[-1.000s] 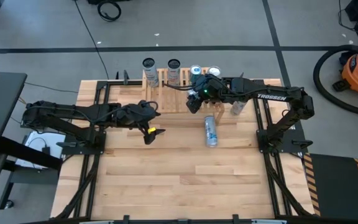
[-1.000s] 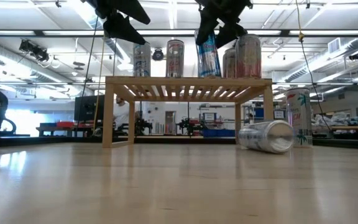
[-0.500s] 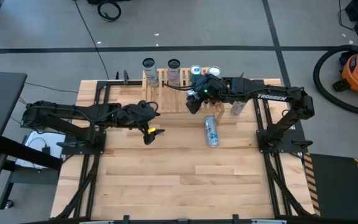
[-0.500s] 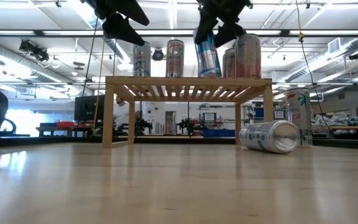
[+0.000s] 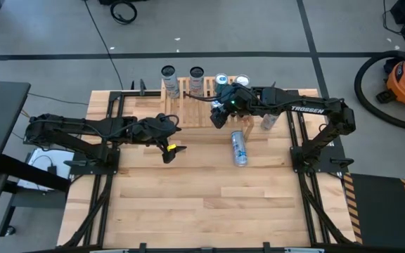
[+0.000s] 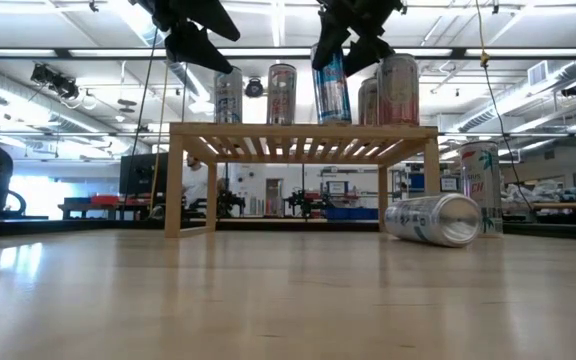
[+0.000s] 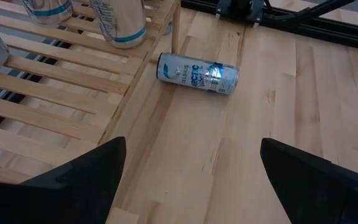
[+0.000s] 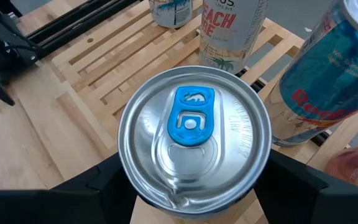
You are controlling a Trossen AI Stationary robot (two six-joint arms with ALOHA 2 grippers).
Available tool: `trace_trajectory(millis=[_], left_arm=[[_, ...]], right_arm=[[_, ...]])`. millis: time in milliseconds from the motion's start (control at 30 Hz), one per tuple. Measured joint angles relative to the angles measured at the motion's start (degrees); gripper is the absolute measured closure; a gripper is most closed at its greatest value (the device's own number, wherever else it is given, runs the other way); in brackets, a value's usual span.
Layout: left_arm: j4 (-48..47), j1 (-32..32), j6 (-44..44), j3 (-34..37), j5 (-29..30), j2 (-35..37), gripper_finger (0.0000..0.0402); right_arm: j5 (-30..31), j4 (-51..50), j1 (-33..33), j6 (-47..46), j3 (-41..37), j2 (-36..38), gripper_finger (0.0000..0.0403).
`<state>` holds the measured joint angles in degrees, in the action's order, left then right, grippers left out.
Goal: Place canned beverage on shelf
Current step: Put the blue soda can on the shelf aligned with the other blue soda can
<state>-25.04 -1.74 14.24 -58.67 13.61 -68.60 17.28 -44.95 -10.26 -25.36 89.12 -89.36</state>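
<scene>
The wooden slatted shelf [image 5: 188, 105] [image 6: 303, 131] stands at the table's far middle. Several cans stand on its top, among them a silver one [image 6: 228, 97] and a pink one [image 6: 400, 90]. My right gripper [image 5: 220, 117] [image 8: 194, 186] is shut on a blue-and-silver can [image 6: 333, 88] [image 8: 194, 134] over the shelf's near right part. Whether the can's base touches the slats, I cannot tell. My left gripper [image 5: 169, 152] [image 7: 194, 180] hangs open above the table, to the left and nearer than the shelf, with nothing between its fingers. My right gripper pinches the blue can's upper side wall [image 8: 129, 180], just under the rim, between its two fingers [image 8: 284, 183]. The fingers slant down onto it from the table's right. The can stands close to upright, tab end up, its base [image 6: 335, 120] level with the shelf top.
A silver-blue can [image 5: 238, 147] [image 7: 197, 73] lies on its side on the table just nearer than the shelf's right end. Another can [image 5: 266, 121] [image 6: 478, 185] stands on the table right of the shelf. Bare wood stretches across the table's near half.
The blue can in my right gripper has tipped a little nearer to upright over the shelf. Both grippers have kept their place and their opening.
</scene>
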Motion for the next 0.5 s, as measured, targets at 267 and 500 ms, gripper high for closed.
trace_trajectory(millis=[267, 500], left_arm=[[-0.2, 0.0, 0.0, 0.0, 0.0, 0.0, 0.0028], [-0.2, 0.0, 0.0, 0.0, 0.0, 0.0, 0.0028]], right_arm=[[0.4, 0.0, 0.0, 0.9, 0.0, 0.0, 0.0123], [0.4, 0.1, 0.4, 5.3, 0.0, 0.0, 0.0119]])
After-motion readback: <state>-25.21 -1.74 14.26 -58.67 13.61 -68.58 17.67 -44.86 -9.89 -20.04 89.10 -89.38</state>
